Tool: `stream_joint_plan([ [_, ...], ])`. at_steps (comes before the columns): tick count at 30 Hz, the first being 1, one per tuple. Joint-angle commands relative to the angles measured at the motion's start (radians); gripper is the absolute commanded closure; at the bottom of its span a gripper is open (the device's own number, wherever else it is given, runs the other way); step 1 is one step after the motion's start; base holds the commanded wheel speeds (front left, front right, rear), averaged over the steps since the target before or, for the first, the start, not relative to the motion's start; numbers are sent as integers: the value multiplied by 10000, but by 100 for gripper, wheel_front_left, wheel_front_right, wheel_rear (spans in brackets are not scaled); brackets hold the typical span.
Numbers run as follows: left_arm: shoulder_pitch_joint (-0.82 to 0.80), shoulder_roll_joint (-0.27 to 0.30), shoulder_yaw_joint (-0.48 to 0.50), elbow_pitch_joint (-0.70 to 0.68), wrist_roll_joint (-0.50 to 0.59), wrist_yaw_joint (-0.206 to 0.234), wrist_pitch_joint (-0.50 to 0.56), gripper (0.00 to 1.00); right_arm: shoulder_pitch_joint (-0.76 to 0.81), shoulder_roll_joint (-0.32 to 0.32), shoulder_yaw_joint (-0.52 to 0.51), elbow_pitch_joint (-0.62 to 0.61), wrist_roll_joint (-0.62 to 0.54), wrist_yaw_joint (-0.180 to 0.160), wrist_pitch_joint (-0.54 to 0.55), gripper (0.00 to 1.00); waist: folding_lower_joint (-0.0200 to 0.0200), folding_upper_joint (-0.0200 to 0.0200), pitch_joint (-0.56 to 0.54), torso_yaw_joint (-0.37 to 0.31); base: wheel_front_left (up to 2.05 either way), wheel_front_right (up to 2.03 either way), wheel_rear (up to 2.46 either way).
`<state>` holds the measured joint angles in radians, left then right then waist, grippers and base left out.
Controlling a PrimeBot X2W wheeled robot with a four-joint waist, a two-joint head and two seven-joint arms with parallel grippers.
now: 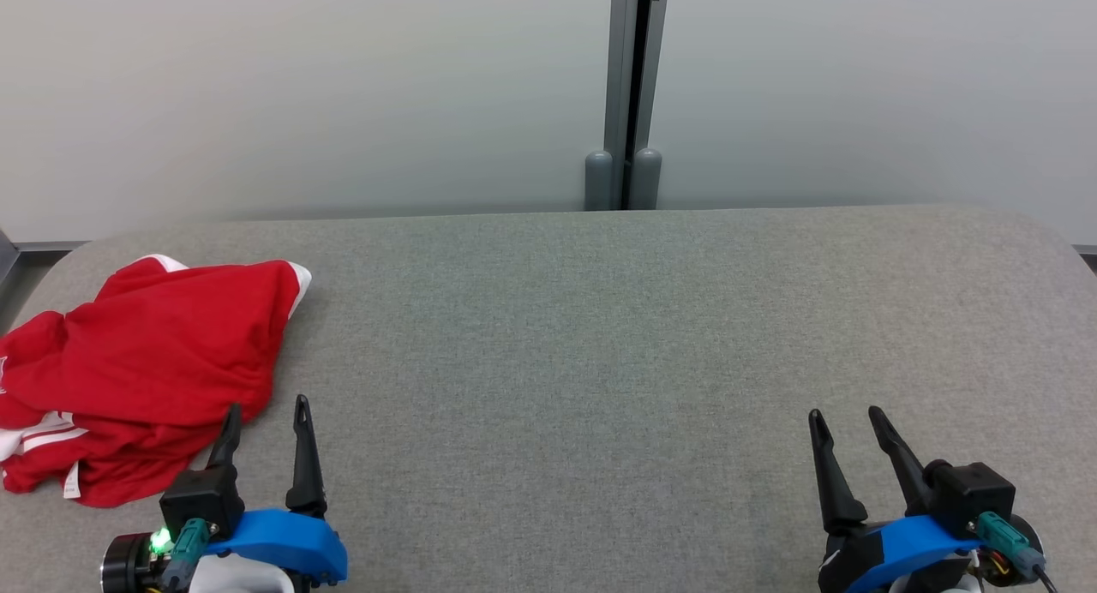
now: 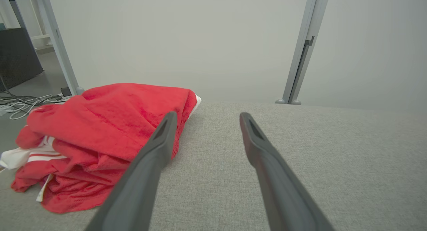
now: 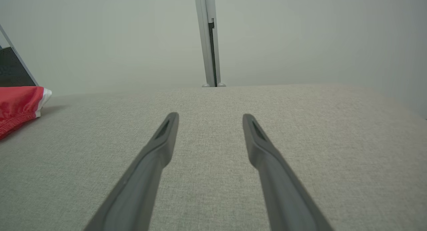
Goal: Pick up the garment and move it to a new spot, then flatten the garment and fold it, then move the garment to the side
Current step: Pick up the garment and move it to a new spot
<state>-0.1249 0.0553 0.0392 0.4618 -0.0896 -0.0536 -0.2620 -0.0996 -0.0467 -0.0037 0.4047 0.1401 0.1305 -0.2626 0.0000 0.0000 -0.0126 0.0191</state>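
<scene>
A red garment (image 1: 146,362) with white trim lies crumpled at the left end of the grey fabric surface (image 1: 600,362). My left gripper (image 1: 266,406) stands open at the lower left, its left finger in front of the garment's near right edge, with nothing between the fingers. In the left wrist view the garment (image 2: 100,137) is heaped to the left of the left gripper (image 2: 206,117). My right gripper (image 1: 846,415) is open at the lower right, far from the cloth. In the right wrist view the right gripper (image 3: 210,117) hangs over bare fabric, and a corner of the garment (image 3: 18,104) shows at the far left.
A pale wall with a grey vertical post (image 1: 632,96) stands behind the surface. Cables (image 2: 23,104) lie on the floor beyond the surface's left end, beside a grey frame leg (image 2: 56,44). The surface's rounded edges curve off at the far left and right.
</scene>
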Motion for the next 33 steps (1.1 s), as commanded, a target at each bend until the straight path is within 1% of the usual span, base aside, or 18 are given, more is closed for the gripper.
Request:
stream_joint_plan([
  [1, -93, -19, 9, 38, -52, 26, -45, 0, -133, -66, -14, 44, 29, 4, -35, 0, 0, 0, -5, 3, 0, 0, 0],
  [12, -132, -27, 51, 78, -37, 60, -39, 0, -159, -66, -23, 84, 144, 4, -35, 0, 0, 0, -21, 42, 0, 0, 0],
  [16, -185, -23, 76, 16, 11, 106, -37, 0, -156, -61, -50, -30, 187, 4, -35, 0, 0, 0, -17, 228, 0, 0, 0],
  [23, -199, 66, 232, -72, 39, 144, -37, 0, -23, -62, 13, -151, 251, 4, -33, 0, 0, 0, -45, 861, 0, 0, 0],
  [33, -80, 257, 499, -270, 120, 257, -37, 0, 170, -63, 80, -260, 297, 4, -35, 0, 0, 0, -71, 2147, 0, 0, 0],
])
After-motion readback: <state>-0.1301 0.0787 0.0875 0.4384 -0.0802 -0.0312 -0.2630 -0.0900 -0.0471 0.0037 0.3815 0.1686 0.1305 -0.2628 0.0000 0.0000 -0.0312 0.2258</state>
